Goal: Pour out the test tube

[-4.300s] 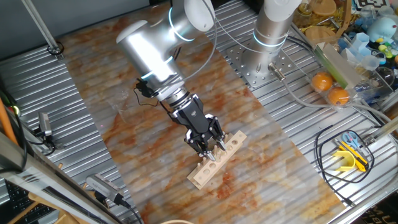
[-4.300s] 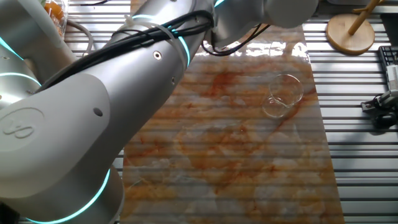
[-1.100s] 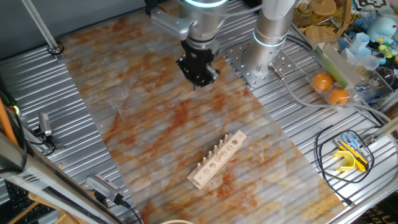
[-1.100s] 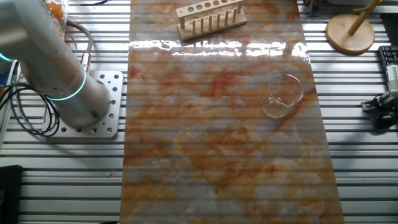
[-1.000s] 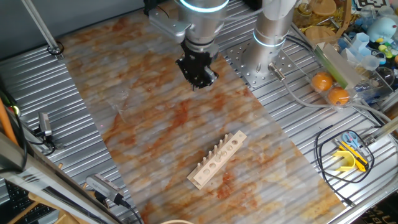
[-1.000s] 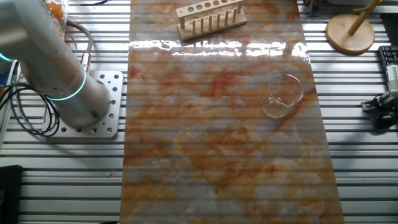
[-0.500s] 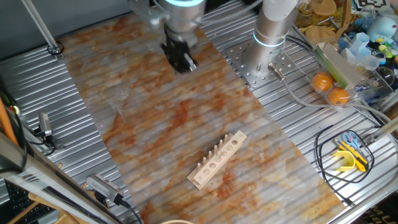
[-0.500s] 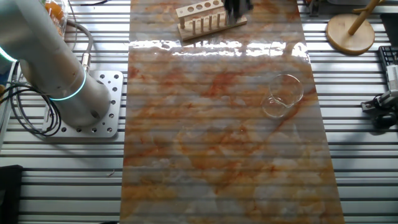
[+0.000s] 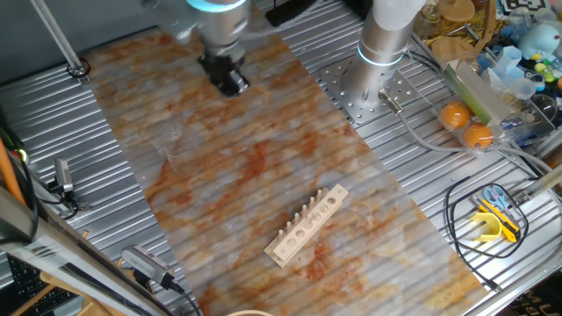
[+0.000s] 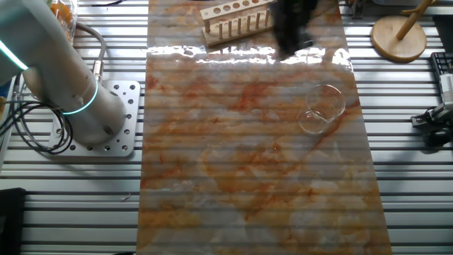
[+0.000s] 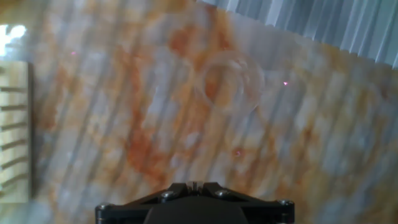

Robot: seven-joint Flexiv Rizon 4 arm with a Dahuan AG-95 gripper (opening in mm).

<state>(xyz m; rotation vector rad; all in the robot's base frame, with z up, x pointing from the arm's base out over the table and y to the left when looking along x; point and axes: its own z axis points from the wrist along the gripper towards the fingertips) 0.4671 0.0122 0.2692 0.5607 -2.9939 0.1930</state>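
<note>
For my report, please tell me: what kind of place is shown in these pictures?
Probably a robotics lab bench set up for a chemistry-style trial: a wooden tube rack and glass beaker on a marbled mat, on a ribbed metal table.

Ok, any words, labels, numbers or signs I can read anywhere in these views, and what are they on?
No readable text in any view.
Black-and-white square marker at the top right edge of one fixed view: a pattern, no letters legible.
Pale wooden test tube rack, clear glass beaker, silver robot arm base: no visible markings.
</note>
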